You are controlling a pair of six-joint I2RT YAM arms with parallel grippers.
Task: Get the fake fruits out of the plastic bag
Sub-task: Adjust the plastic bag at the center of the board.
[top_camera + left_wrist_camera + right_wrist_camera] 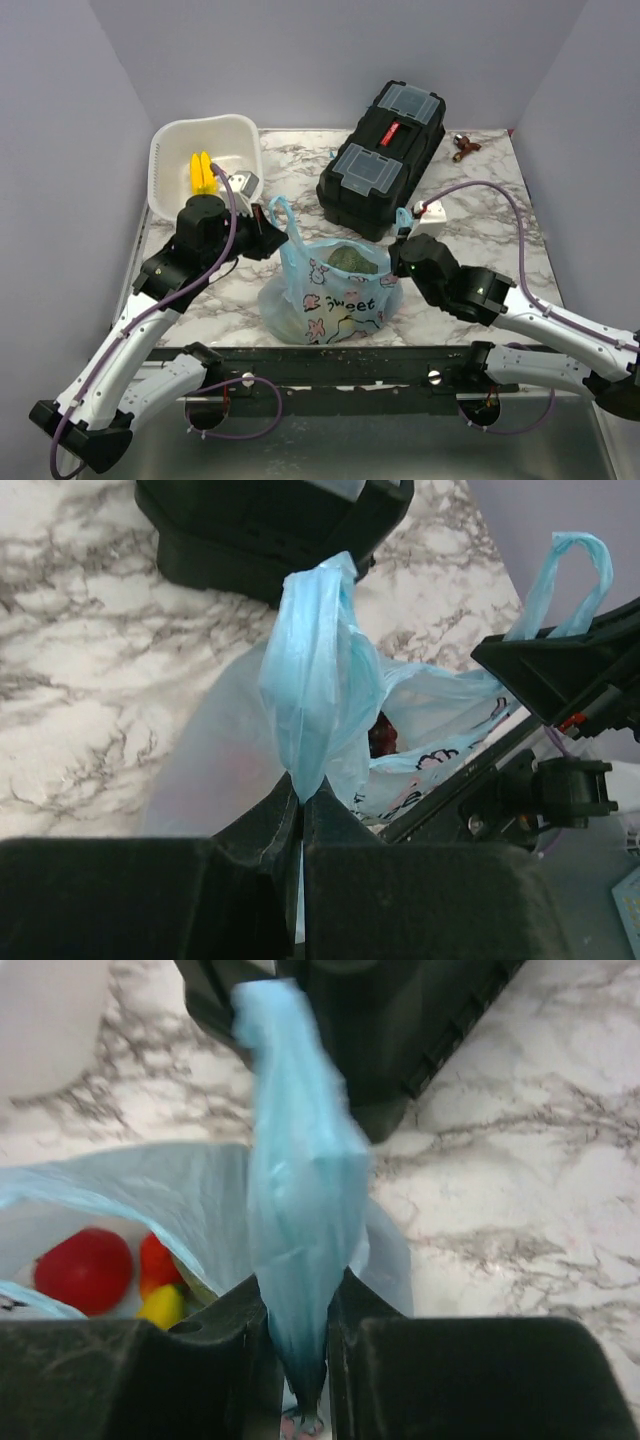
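The light-blue plastic bag point(330, 290) stands open on the marble table between my arms. My left gripper point(268, 225) is shut on the bag's left loop handle point(315, 680). My right gripper point(400, 250) is opening around the right loop handle point(300, 1190). Inside the bag, the right wrist view shows a red fruit point(83, 1270), a smaller red fruit point(157, 1260) and a yellow fruit point(162, 1305). The left wrist view shows a dark red fruit point(383, 735) in the mouth. From above, something greenish point(352, 259) fills the opening.
A black toolbox point(382, 158) lies just behind the bag. A white basin point(168, 165) at the back left holds two yellow ridged sticks point(203, 172). A small brown object point(465, 146) lies at the back right. A white block point(432, 212) sits near the right gripper.
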